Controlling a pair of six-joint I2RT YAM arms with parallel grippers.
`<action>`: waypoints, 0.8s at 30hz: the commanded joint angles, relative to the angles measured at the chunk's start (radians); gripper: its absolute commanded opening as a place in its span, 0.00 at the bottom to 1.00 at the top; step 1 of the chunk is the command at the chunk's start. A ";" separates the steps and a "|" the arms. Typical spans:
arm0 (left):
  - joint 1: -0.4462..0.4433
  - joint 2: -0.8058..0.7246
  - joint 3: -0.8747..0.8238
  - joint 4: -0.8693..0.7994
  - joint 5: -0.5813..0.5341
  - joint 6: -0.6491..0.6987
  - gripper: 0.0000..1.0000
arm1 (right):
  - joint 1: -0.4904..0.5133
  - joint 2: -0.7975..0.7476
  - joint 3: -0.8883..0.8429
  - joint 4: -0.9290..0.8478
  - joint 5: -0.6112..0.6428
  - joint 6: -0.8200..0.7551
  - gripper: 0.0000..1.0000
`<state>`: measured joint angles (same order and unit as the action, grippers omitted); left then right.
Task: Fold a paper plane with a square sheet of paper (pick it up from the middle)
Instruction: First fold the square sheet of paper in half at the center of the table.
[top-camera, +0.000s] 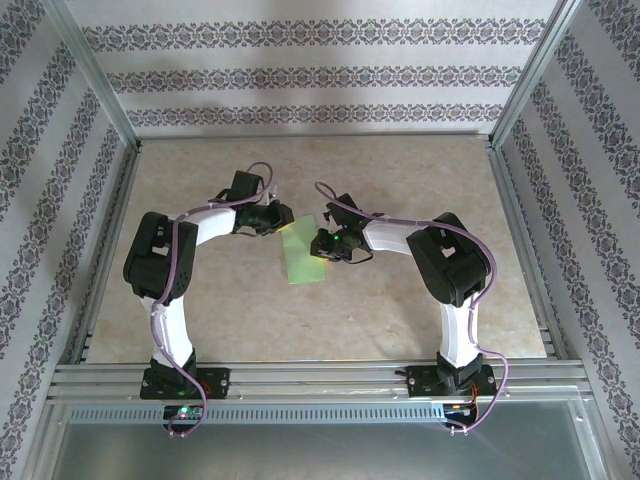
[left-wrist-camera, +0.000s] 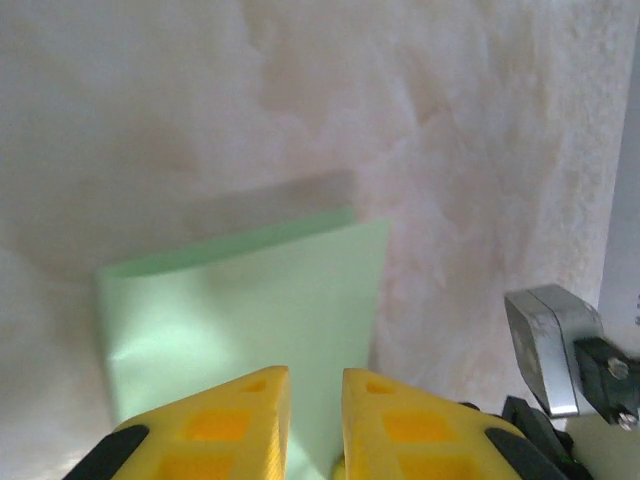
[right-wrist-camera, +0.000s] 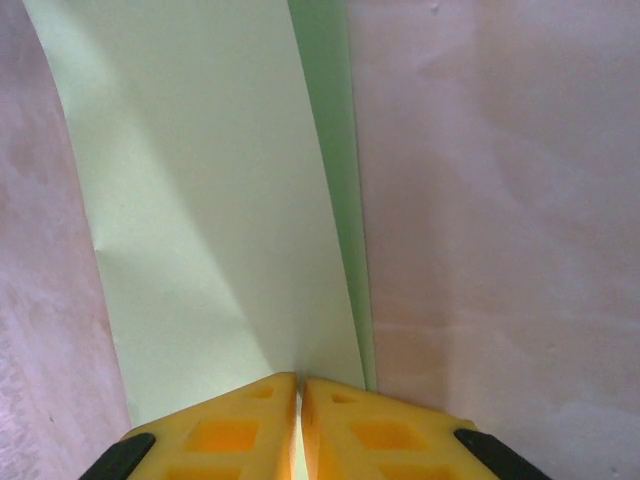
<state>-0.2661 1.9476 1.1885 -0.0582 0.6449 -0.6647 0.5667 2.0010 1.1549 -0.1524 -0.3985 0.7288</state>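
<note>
Plainly feather-light and floppy: thin light green square sheet of paper (top-camera: 301, 262), doubled over into a narrower strip, at the middle of the pale marbled table (top-camera: 200, 200) between both arms. Held down by right gripper (right-wrist-camera: 300, 385), yellow jaws nearly together on top of it. Left gripper (left-wrist-camera: 316, 385) at the far end, jaws slightly apart over green; gripping or not, cannot tell. Likely to crease easily, slide on the smooth top, tear if tugged. Best pinched at edges, beside the fold.
</note>
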 joint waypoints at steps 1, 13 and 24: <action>-0.013 0.043 0.045 0.010 0.010 -0.015 0.21 | -0.016 0.113 -0.080 -0.280 0.166 -0.037 0.20; 0.028 0.155 0.097 -0.090 -0.113 0.043 0.21 | -0.019 0.102 -0.087 -0.295 0.168 -0.053 0.20; 0.153 0.125 0.092 -0.128 -0.116 0.091 0.22 | -0.041 0.086 -0.081 -0.353 0.173 -0.127 0.20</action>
<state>-0.1707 2.0785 1.2808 -0.1078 0.6090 -0.6258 0.5648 1.9995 1.1568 -0.1650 -0.4019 0.6739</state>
